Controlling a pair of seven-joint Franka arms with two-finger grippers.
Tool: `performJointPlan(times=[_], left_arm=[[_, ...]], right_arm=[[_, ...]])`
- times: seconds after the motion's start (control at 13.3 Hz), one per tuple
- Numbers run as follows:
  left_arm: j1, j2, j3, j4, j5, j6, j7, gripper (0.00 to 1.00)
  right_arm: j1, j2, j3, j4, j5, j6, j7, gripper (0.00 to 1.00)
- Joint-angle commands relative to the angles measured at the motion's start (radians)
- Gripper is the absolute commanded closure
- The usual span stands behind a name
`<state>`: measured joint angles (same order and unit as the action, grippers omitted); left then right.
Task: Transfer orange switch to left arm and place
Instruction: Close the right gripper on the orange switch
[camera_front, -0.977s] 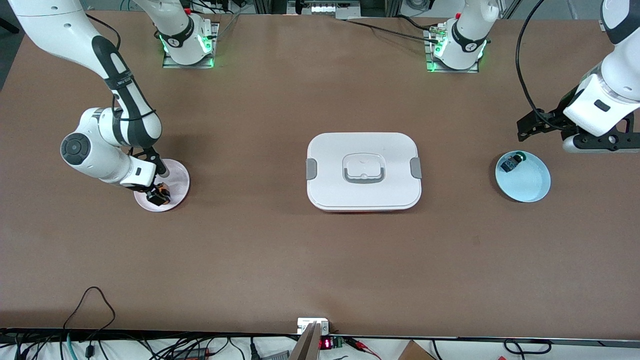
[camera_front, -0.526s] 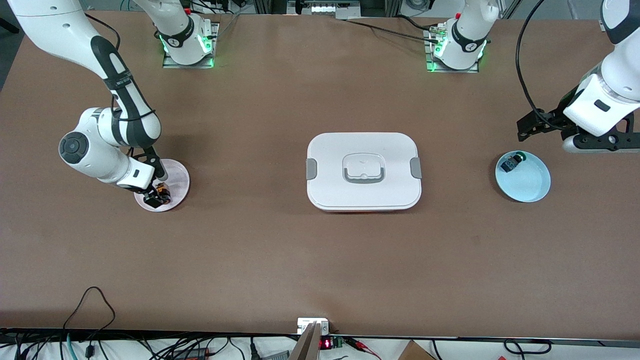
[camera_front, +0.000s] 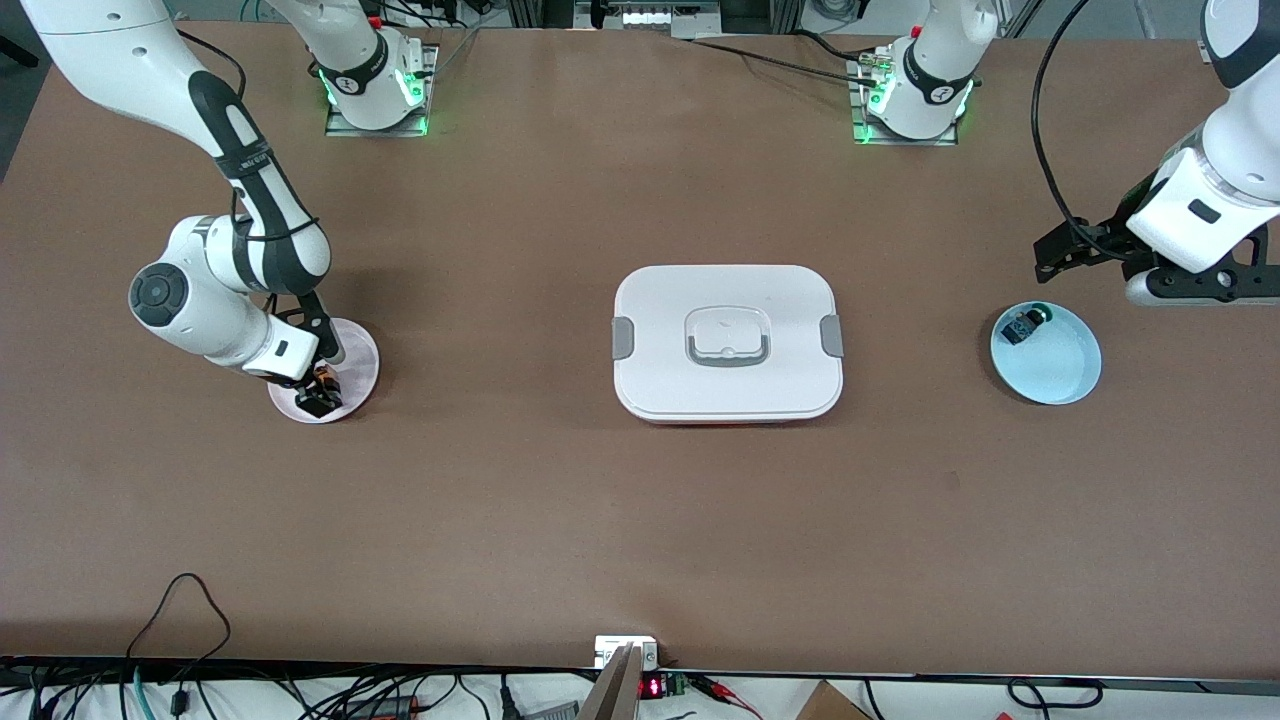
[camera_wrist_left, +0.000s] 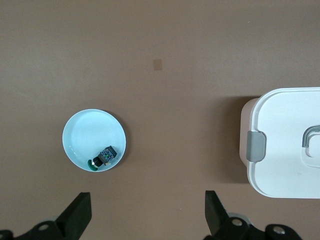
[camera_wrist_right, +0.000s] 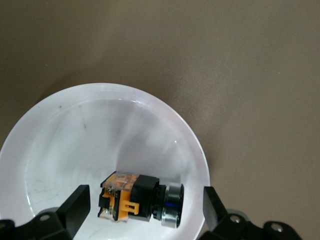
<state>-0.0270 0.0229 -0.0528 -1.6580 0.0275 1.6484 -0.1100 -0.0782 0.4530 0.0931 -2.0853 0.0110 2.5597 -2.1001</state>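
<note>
Orange switch (camera_wrist_right: 137, 197) lies on its side in a pale pink plate (camera_front: 355, 345) toward the right arm's end of the bench (camera_front: 560, 520). Right claw (camera_wrist_right: 142, 207) is down at the plate with its fingers (camera_wrist_right: 75, 207) spread wide either side of the switch, not gripping it. White box (camera_front: 728, 342) sits mid-bench, lid on. Near the left arm's end, a light blue plate (camera_wrist_left: 82, 137) holds a green-capped switch (camera_wrist_left: 104, 157). Left claw (camera_wrist_left: 147, 215) waits above the bench beside that plate, fully open and empty.
</note>
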Motion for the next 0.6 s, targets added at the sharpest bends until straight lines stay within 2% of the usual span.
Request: performJointPlan(times=[0.0, 0.53], left_arm=[[0.002, 0.015, -0.004, 0.030, 0.020, -0.022, -0.008, 0.00], [0.002, 0.014, -0.004, 0.030, 0.020, -0.022, -0.008, 0.00]], right_arm=[[-0.023, -0.002, 0.016, -0.016, 0.017, 0.039, -0.004, 0.00], [-0.025, 0.029, 0.016, -0.016, 0.023, 0.077, 0.032, 0.00]])
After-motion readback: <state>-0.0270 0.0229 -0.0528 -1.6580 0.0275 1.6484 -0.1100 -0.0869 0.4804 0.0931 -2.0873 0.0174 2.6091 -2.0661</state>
